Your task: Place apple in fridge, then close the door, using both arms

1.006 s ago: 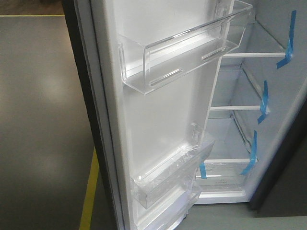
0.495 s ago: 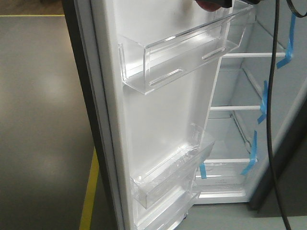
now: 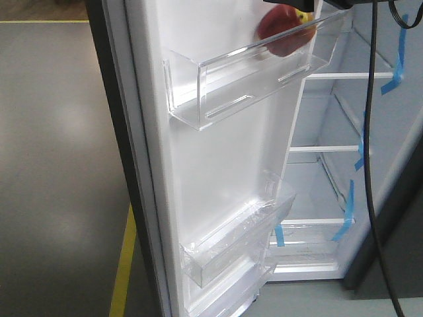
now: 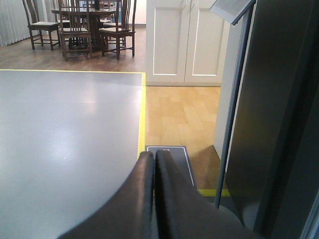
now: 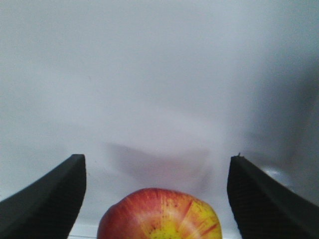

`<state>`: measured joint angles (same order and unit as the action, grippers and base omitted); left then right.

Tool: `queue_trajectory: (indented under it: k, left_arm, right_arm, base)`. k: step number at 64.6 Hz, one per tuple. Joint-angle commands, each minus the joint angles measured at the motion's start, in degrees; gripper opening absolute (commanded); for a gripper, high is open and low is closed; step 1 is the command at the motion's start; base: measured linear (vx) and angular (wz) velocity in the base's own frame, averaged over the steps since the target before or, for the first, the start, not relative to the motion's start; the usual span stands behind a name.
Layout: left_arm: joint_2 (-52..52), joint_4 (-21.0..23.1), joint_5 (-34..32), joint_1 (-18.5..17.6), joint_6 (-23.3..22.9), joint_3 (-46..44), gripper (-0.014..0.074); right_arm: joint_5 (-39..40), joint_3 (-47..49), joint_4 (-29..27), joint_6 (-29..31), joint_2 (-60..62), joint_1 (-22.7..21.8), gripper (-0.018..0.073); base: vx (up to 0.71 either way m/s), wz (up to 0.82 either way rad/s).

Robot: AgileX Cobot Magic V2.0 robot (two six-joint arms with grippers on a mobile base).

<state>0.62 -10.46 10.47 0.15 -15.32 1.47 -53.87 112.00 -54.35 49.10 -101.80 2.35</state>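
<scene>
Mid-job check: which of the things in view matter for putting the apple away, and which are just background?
For the job:
apple, at the door's upper bin
fridge
door, open
right gripper, open by the apple
left gripper, shut

Just about:
chairs
white cupboard
yellow floor line
blue tape

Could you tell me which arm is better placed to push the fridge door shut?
Left: the left fingers, shut, sit outside the door, by its dark face; the right fingers, open, straddle the apple inside.
</scene>
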Motion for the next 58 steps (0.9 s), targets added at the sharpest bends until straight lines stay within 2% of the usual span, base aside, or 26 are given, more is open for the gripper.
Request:
queue_trajectory:
  k: [1,12,19,26,34,45,53,58]
  left_arm:
    - [0.9,0.1,-4.1,-0.1,-0.4,1.6,-0.0006]
    - [0.9,0.1,-4.1,-0.1,-0.4,1.6,-0.0006]
    - [0.9,0.1,-4.1,-0.1,-0.4,1.6,-0.0006]
    - [0.9,0.1,-4.4,-0.1,-0.4,1.6,-0.0006]
    - [0.9,0.4,-6.2,-0.1,-0.8,1.6,-0.0006]
    - [0.9,6.7,-12.1,-0.1,-7.1,1.6,-0.0006]
    - [0.9,10.5,-16.5,-0.1,-11.5,1.6,-0.0006]
    - [0.9,12.1,-18.1,-0.1,-13.2,1.2,-0.0006]
  right_arm:
    - [2.7,1.9,-3.0,-0.5,2.6,0.0,0.0573]
    - [2.5,1.9,-3.4,-1.6,2.8,0.0,0.0533]
    - [2.5,1.9,-3.5,-2.6,4.3,0.0,0.0436]
    - [1.4,1.9,-3.2,-3.0,6.8,0.0,0.0251]
    - [-1.1,1.9,-1.3,-2.9,10.1,0.0,-0.0020]
    - [-7.2,0.1,1.5,-3.5,15.4,0.0,-0.0005]
    - [-4.3,-6.6,2.1,-1.8,21.6,0.0,-0.0005]
    - [-0.7,-14.0,3.2,-0.7,26.2,0.0,-0.0005]
  base:
    - [0.00,0.00]
    - [0.00,0.00]
    - [0.00,0.00]
    - [0.00,0.00]
    - [0.00,0.00]
    - [0.00,0.00]
    - [0.00,0.00]
    - [0.00,0.00]
